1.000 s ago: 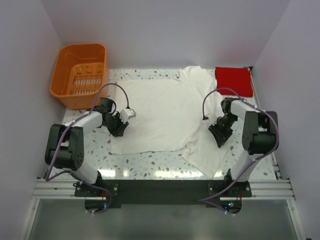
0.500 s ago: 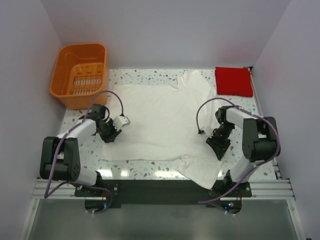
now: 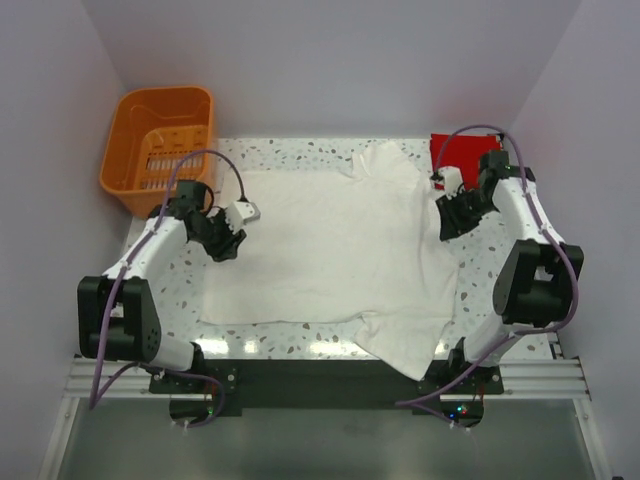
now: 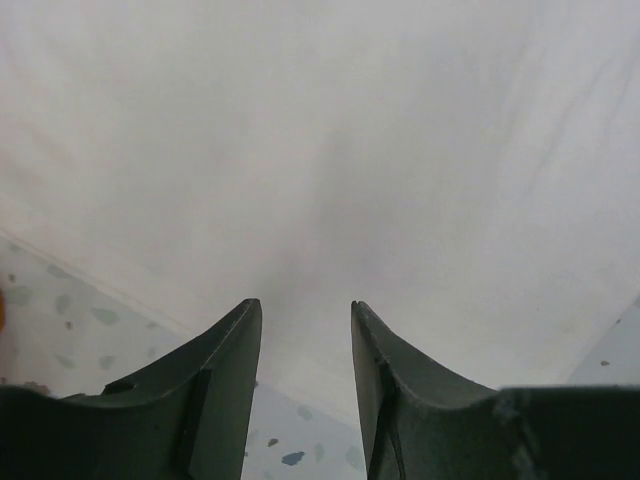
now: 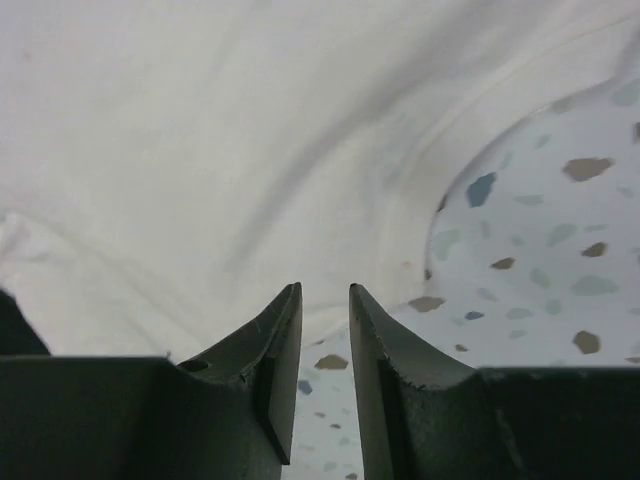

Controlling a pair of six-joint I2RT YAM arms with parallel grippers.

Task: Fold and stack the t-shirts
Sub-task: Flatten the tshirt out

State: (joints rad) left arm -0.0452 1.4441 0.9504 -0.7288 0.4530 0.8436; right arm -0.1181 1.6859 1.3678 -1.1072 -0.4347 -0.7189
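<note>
From overhead, the cream-white short-sleeved cotton t-shirt point(image 3: 330, 240) lies spread across the middle of the speckled terrazzo table point(image 3: 280, 150). It is mostly flat, with its near-right corner bunched and trailing toward the table's near edge. The orange slotted plastic basket point(image 3: 125, 150) sits off the tee's far-left corner. The bright red folded square of t-shirt point(image 3: 462, 152) lies just off its far-right corner, partly hidden by the right arm. The left gripper point(image 3: 226, 245) is raised over the tee's left edge, and the right gripper point(image 3: 450, 225) is at its right edge, just near of the red square.

On the left wrist camera, the left gripper point(image 4: 305, 310) has its dark fingers point(image 4: 225, 370) clearly apart with nothing between them. The white tee point(image 4: 330, 150) fills the view beyond the tips, smooth and flat, with a strip of table point(image 4: 60, 320) along its hem.

On the right wrist camera, the right gripper point(image 5: 323, 292) shows only a narrow slit between its fingers, with bare table visible through it and no cloth caught. The tee point(image 5: 200, 150) lies rippled ahead of the tips, and its curved hem gives way to open table point(image 5: 540, 230) on the right.
</note>
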